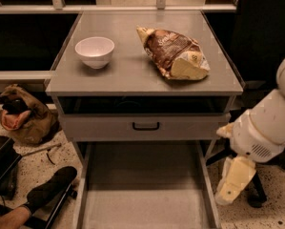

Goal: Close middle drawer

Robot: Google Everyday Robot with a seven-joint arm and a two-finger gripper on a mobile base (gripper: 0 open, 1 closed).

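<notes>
Below the cabinet's upper drawer front, the middle drawer stands wide open. It is a long, shallow tray of dull grey metal with a flat bare floor and low straight side walls. Its front and handle are cut off by the lower edge of the view. The upper drawer front is a plain grey panel with a small black bar handle, and a dark gap shows above it under the tabletop.

On that smooth grey top sit a round white bowl on the left and a crinkled brown and yellow snack bag lying on its side to the right, well apart from each other.

To the right of the open tray hangs the robot's bulky white arm, partly out of view at the edge. The gripper, a cream-coloured piece, points down just beside the tray's right wall and outside it. The claw is spread wide. Behind it stands a dark chair base.

On the speckled floor to the left lie a crumpled brown bag and a person's foot in a black shoe, the leg cut off at the corner.
</notes>
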